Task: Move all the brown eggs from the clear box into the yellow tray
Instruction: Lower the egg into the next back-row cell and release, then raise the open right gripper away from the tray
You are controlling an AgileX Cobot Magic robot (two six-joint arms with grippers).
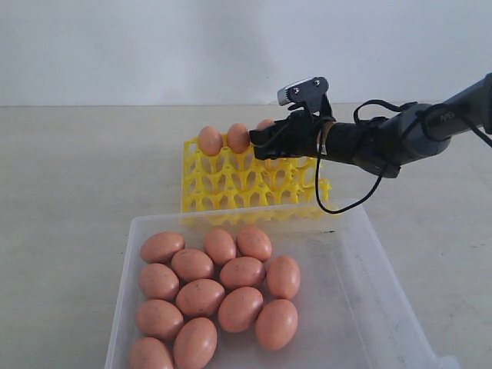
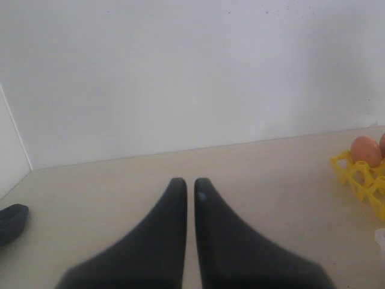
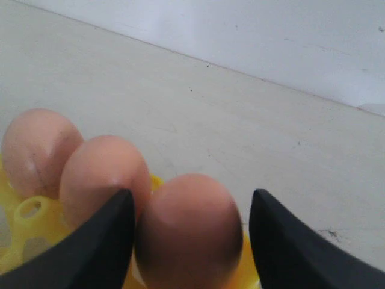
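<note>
Three brown eggs (image 1: 210, 141) stand in the 12 o'clock row of the yellow tray (image 1: 231, 184). The other thirteen are bunched in the 9 o'clock half of the clear box (image 1: 369, 307), which sits just beside the tray at its 6 o'clock.

From the outside camera you barely see the third egg (image 1: 265, 123), since my right claw (image 1: 265, 142) is parked right over it, coming in from 3 o'clock. The right wrist cam is way more useful here. That egg (image 3: 189, 229) sits in its cup between my fingers (image 3: 102, 241), with one finger up against it and a clear strip of desk (image 3: 180, 90) showing past the other. So the claw is released, straddling the egg rather than squeezing it.

My left claw (image 2: 189, 180) only turns up on its own wrist cam. It's clenched, with the fingers almost together and nothing between them, over bare desk. A tray corner with an egg pokes in at the edge of that shot.
</note>
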